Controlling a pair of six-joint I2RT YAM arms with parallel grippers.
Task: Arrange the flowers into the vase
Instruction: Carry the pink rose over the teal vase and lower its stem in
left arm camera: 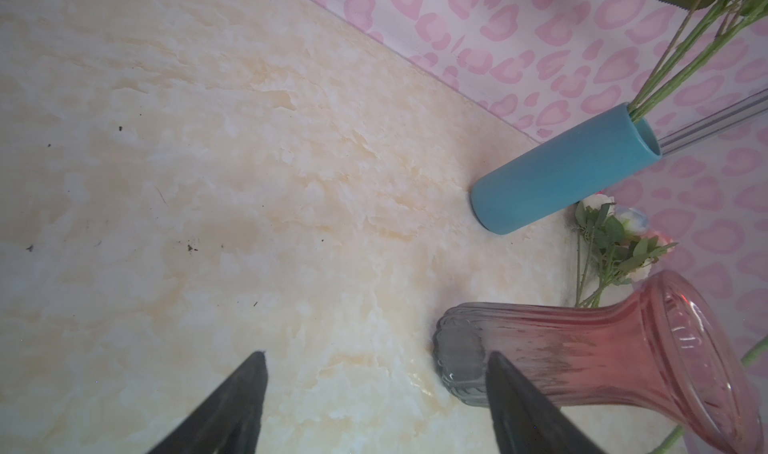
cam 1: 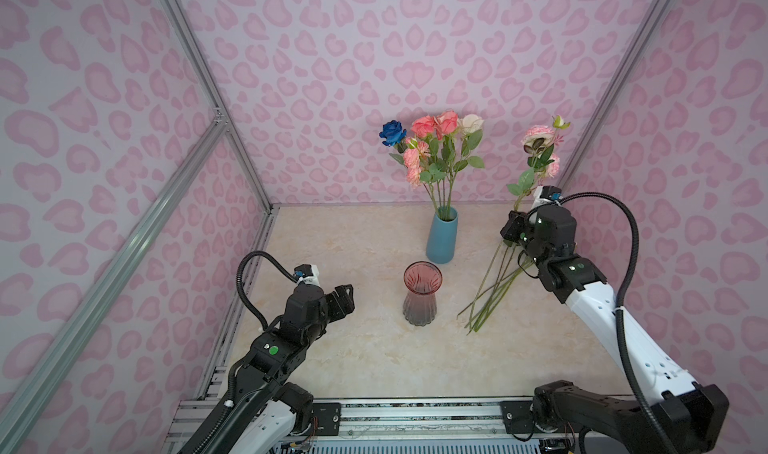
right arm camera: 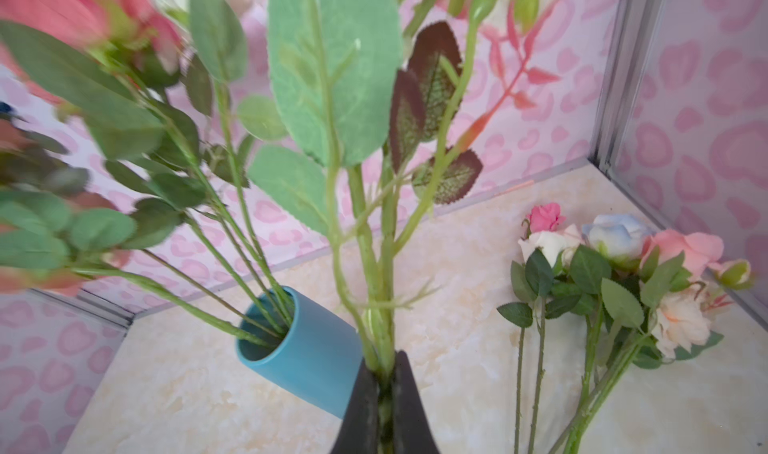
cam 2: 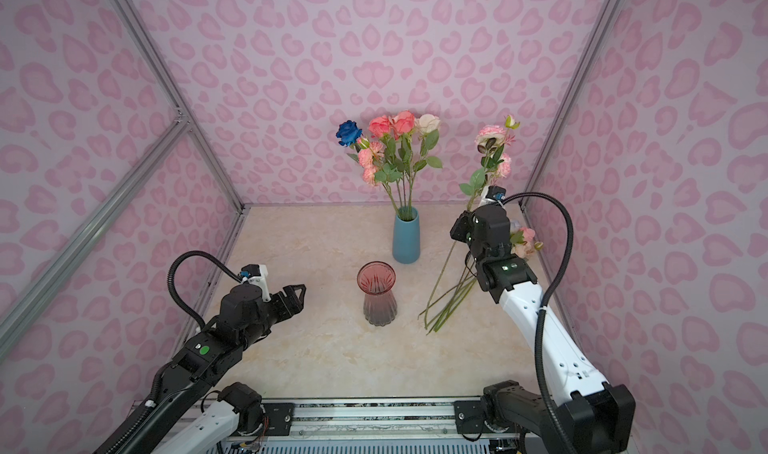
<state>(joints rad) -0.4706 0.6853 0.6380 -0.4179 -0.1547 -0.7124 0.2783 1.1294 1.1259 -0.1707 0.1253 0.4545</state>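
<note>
The right fingers point(right arm camera: 361, 410) were pinched shut on the green stem of a pink peony-like flower point(cam 1: 538, 137). They held it raised and close to upright above the desk point(cam 1: 353, 360), with the bloom high near the back right corner and the long stem slanting down below the grip. The left fingers point(left arm camera: 232, 410) were spread wide with nothing between them. They hovered over the desk to the left of the pink glass vase point(cam 1: 422, 294), pointed toward it but clear of it. Behind the glass vase, the blue vase point(cam 1: 441, 236) stood upright near the back wall. It carried the arranged flowers point(cam 1: 440, 148): a deep blue rose point(cam 1: 392, 133), coral and cream roses, and pink ruffled blooms. The loose flowers point(right arm camera: 615, 273) lay on the desk at the right, stems fanned toward the front. In both top views the right arm partly covered their pink, white, pale blue and peach heads.
</note>
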